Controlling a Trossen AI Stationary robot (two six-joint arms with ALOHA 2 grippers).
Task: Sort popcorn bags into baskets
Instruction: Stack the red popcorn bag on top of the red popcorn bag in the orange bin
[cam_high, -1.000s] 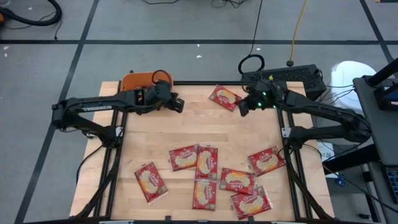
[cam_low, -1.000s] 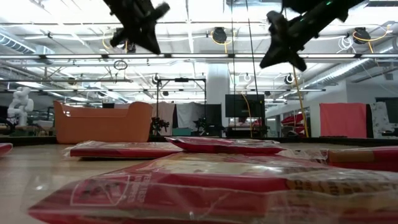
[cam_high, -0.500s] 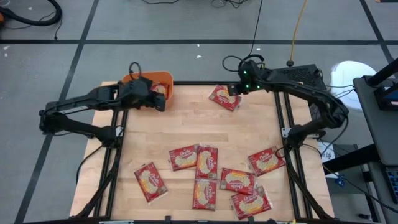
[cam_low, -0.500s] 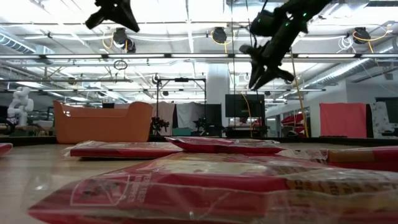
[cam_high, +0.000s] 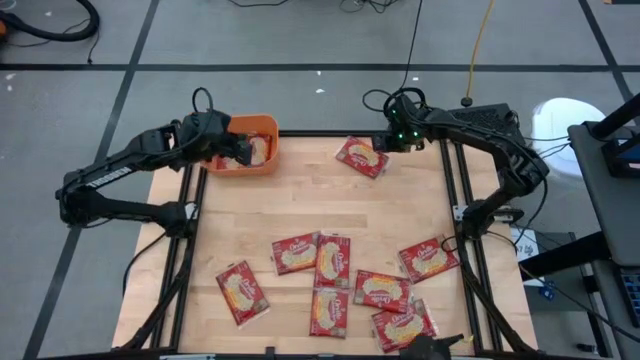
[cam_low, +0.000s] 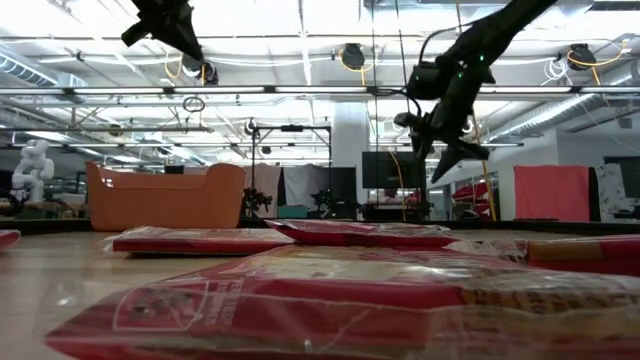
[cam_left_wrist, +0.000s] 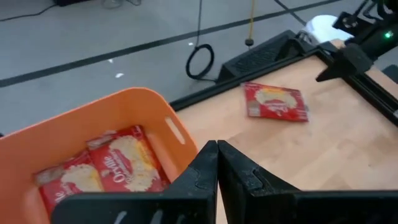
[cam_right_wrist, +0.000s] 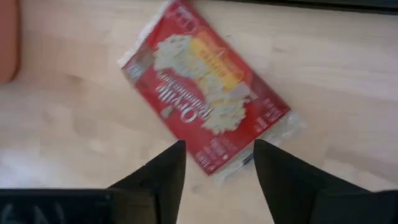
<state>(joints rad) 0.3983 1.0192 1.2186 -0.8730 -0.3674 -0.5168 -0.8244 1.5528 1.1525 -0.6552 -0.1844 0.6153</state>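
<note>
At the far left corner of the wooden table (cam_high: 400, 215), the orange basket (cam_high: 262, 128) holds at least two red popcorn bags (cam_left_wrist: 127, 160), lying flat inside. The left gripper (cam_left_wrist: 217, 163) hangs over the basket's rim, fingers pressed together and empty. At the far edge, right of centre, one lone popcorn bag (cam_high: 361, 157) lies flat on the wood. The right gripper (cam_right_wrist: 216, 160) hovers above it, fingers spread apart, holding nothing and not touching the packet. Seven further popcorn bags (cam_high: 332, 262) lie scattered over the near half of the table, several overlapping at their edges, well apart from the basket.
</note>
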